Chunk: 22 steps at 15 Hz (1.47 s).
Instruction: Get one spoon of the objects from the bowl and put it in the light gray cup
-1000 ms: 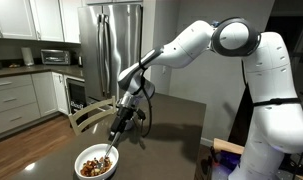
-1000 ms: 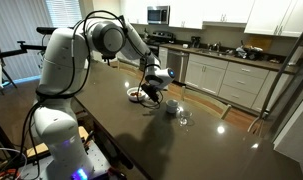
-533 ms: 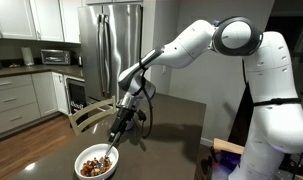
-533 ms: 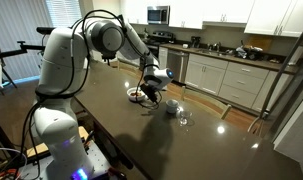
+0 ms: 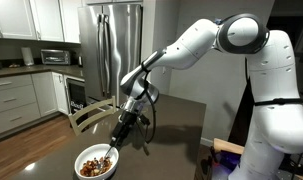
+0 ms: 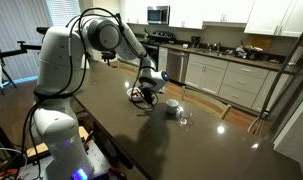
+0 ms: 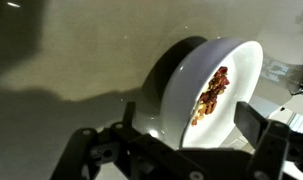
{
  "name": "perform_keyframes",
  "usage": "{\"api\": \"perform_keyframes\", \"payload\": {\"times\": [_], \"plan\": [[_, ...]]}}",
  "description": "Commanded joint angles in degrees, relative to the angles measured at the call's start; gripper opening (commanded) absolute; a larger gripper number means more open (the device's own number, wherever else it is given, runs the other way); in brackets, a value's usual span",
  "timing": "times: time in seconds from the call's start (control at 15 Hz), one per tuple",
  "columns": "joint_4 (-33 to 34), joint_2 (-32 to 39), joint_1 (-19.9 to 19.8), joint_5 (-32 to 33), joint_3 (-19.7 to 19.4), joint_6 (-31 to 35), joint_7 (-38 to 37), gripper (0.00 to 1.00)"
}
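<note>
At lower left in an exterior view, the gripper [image 5: 116,139] hovers above the bowl [image 5: 96,175], fingers [image 7: 272,145] released and empty. The spoon [image 5: 110,154] is ungrasped, the chunks [image 7: 213,92] unscooped, the cup [image 6: 172,106] unfilled — seemingly everything remains.

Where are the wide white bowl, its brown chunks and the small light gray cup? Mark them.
white bowl [image 7: 239,70]: wrist view, inner wall.
brown chunks [image 7: 213,92]: wrist view, heap's middle.
light gray cup [image 6: 172,107]: an exterior view, side wall.

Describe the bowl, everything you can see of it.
The bowl is wide, round, white and ceramic-looking, and stands upright on the dark table. Small brown and reddish chunks are heaped at its centre; the inner wall is bare. A pale spoon leans out of it toward the open end effector just above.
</note>
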<state>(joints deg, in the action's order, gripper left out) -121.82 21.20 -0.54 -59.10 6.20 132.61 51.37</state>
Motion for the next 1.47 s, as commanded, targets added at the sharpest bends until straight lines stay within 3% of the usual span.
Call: {"api": "perform_keyframes", "payload": {"times": [0.0,0.33,0.73,1.07,1.4], "plan": [[-3.34,-3.30,1.26,-1.49,0.06,4.61,-0.67,1.00],[-4.11,-4.26,1.91,-2.47,0.61,9.67,-1.42,1.00],[-3.89,-3.93,1.15,-11.50,0.27,8.28,-3.26,1.00],[-2.32,-2.33,1.88,-9.15,-0.46,7.61,-2.53,1.00],[-2.42,-2.64,1.13,-12.15,-0.24,6.61,-1.67,1.00]]}}
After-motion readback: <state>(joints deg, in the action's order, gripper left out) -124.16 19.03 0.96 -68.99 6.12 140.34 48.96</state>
